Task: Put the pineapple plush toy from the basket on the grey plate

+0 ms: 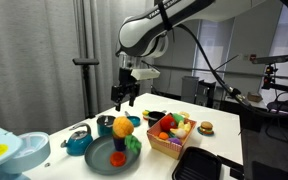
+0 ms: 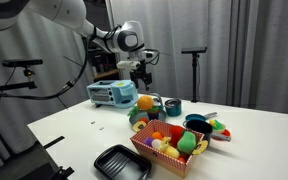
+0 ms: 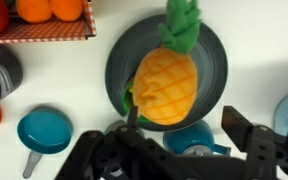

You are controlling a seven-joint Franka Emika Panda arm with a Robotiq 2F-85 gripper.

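Black Robotiq gripper (image 1: 125, 101) hanging above the table, fingers spread and empty, soft yellow-orange pineapple plush toy (image 3: 166, 88) directly beneath it on round bluish-grey plate (image 3: 214, 60), red-and-white checkered basket (image 1: 167, 147) off to its side.

white rounded arm (image 1: 149, 35), black cable (image 1: 200, 52), black gripper (image 1: 124, 101)
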